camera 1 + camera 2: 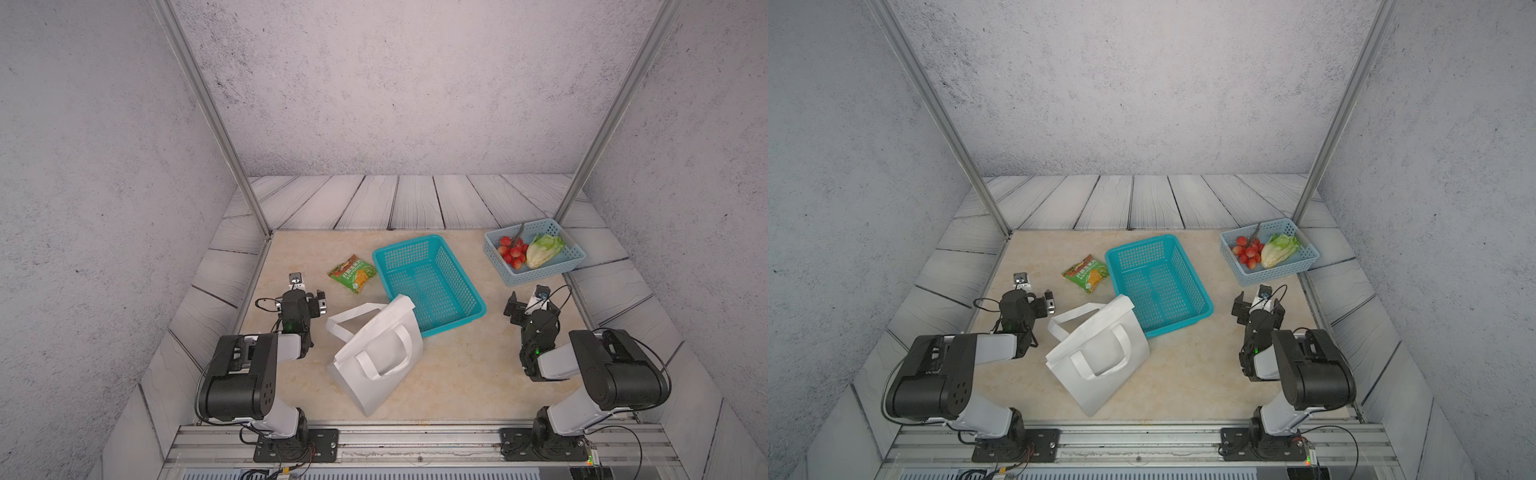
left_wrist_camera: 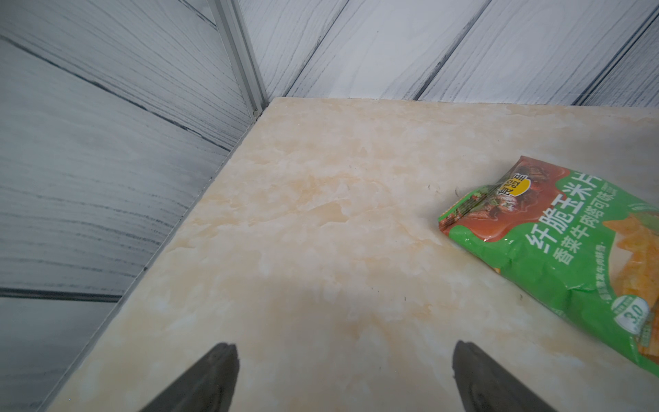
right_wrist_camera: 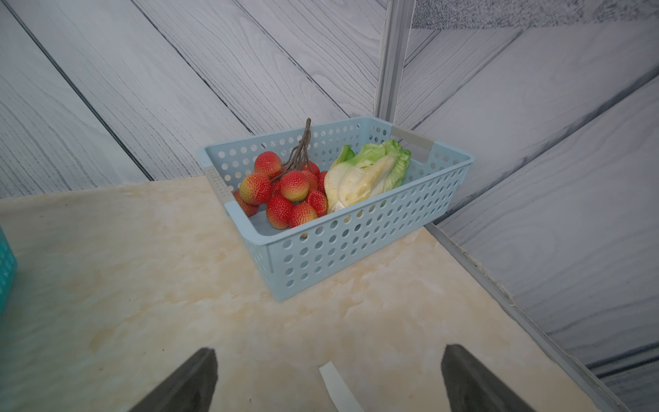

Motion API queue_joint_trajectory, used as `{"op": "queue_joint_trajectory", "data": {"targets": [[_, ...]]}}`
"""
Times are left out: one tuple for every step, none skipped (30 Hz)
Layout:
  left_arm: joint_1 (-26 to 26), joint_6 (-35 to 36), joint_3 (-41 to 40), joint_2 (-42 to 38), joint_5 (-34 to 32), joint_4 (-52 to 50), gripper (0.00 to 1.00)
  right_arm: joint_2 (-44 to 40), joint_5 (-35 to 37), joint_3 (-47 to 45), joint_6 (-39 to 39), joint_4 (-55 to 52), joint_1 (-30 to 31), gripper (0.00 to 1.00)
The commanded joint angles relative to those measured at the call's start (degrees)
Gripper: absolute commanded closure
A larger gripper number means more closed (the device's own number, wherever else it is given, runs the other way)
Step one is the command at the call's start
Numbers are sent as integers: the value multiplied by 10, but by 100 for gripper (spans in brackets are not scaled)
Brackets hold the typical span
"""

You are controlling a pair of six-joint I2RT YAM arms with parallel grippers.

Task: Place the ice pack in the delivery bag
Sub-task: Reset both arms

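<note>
Delivery bag (image 1: 365,386) between left claw (image 1: 302,297), right claw (image 1: 531,305)

A: Left arm (image 1: 241,374) pose?
B: Elbow folded, forearm low. Left gripper (image 2: 344,353) points forward, jaws wide apart, empty.
A: Right side?
B: Right arm (image 1: 615,370) folded likewise. Right gripper (image 3: 328,351) points forward, jaws wide, empty.

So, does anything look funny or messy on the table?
Yes. The large white tote-style delivery bag lies flopped flat on its side, one corner overlapping the rim of the teal mesh plastic basket. The pale blue mesh basket pokes past the side edge of the table. No ice pack shows anywhere.
</note>
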Motion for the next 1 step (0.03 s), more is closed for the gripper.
{"op": "queue_joint_trajectory", "data": {"targets": [[1, 6, 8, -8, 2, -1, 0, 5, 5, -4, 2, 17, 1, 1]]}}
